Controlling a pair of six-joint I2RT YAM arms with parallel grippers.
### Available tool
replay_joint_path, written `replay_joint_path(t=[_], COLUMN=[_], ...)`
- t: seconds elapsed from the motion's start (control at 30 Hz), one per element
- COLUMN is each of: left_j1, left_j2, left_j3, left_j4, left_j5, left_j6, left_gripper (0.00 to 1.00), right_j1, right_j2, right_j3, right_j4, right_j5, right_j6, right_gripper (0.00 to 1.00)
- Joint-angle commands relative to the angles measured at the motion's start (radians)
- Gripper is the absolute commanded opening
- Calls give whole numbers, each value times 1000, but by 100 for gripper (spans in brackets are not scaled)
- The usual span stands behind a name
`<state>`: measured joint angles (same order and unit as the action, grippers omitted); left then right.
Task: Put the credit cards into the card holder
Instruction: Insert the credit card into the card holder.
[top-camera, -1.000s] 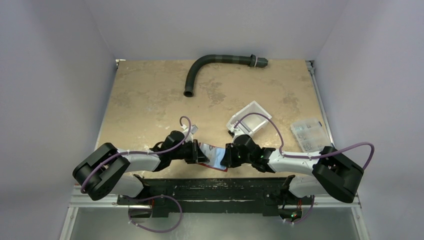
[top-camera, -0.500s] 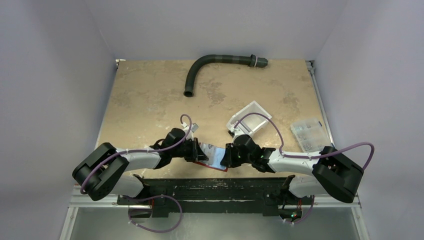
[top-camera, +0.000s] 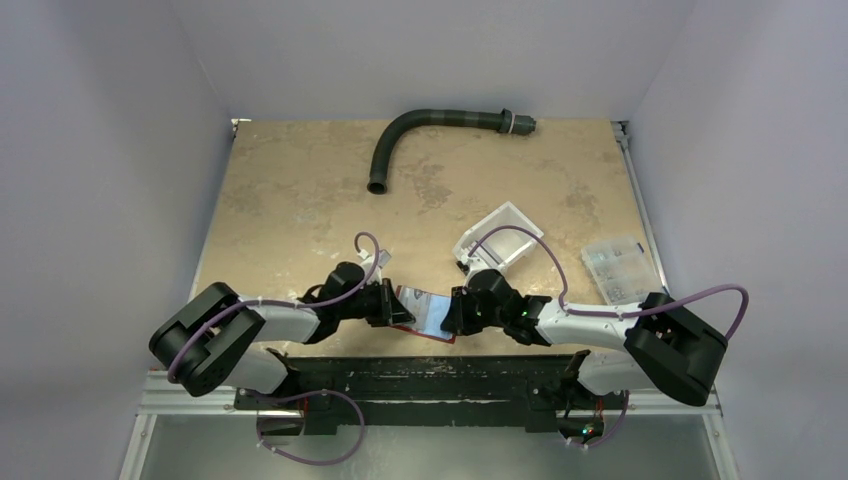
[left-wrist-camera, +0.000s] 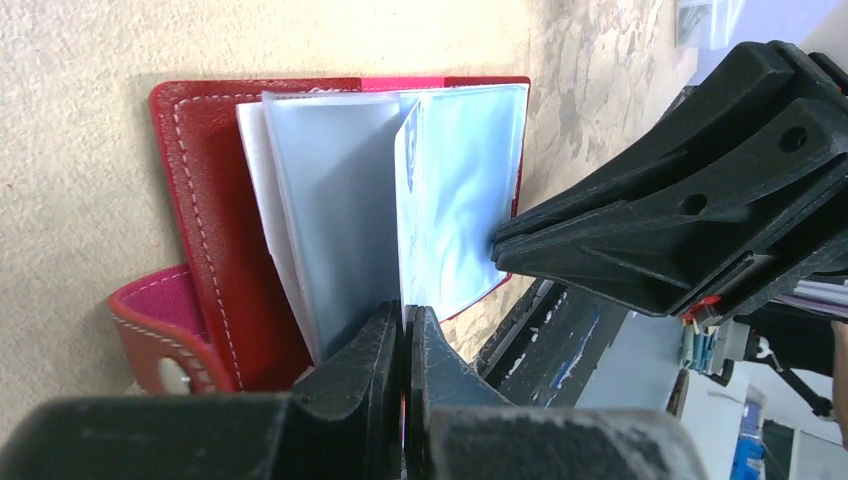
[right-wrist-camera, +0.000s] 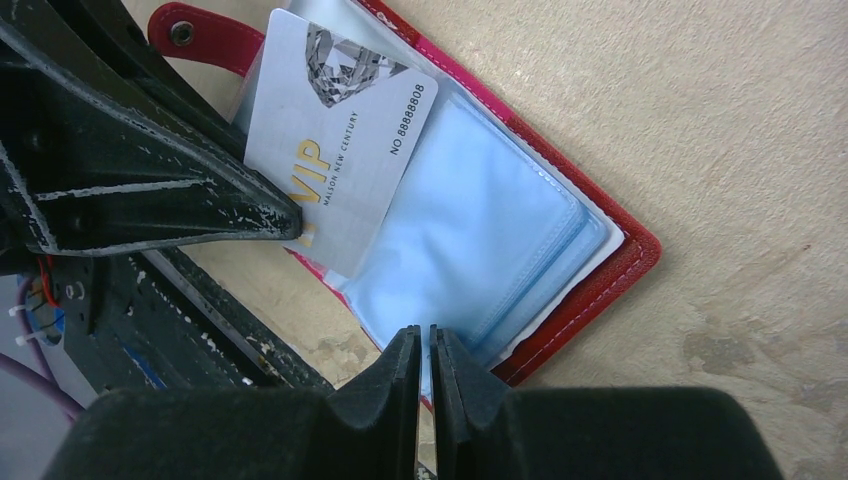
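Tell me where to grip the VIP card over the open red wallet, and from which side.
Pinch the card across its flat faces at the near corner of the long edge on the robot's left, coming from that side, where the left gripper has it. It's thin, and that corner reaches the card holder's edge, leaving the other end free.

Plain pale lilac-grey walls (top-camera: 420, 50) close round a mottled beige bench (top-camera: 290, 190) on three sides, evenly lit

Open card holder (right-wrist-camera: 580, 305), one credit card (right-wrist-camera: 335, 140) at its sleeves (right-wrist-camera: 480, 250)
The dark-red holder lies flat on the table (top-camera: 300, 200), low centre in the top view, clear sleeves fanned; the whitish card marked "VIP" slants across it, upper left in the right wrist view.
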<state>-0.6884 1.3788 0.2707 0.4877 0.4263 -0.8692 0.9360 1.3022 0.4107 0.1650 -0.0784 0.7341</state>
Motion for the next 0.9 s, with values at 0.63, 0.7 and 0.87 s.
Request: replay_joint_path(t=[0.63,0.7,0.87], left_j1=[6,9,24], left_j2=[121,135,165], left_j3=[-88,-81,-52], left_j4=[244,251,240], left_j5=[111,118,137], left_j6=[-178,-172,-142], left_gripper=[0,0,0], right_j1=[0,0,0], right_j2=[9,5,8], right_j3=[-13,-16,-15], right_j4=[-24,-25,-24], right_j5=[15,15,14], right_j6=[-4,-4,-4], right_gripper=[16,16,16])
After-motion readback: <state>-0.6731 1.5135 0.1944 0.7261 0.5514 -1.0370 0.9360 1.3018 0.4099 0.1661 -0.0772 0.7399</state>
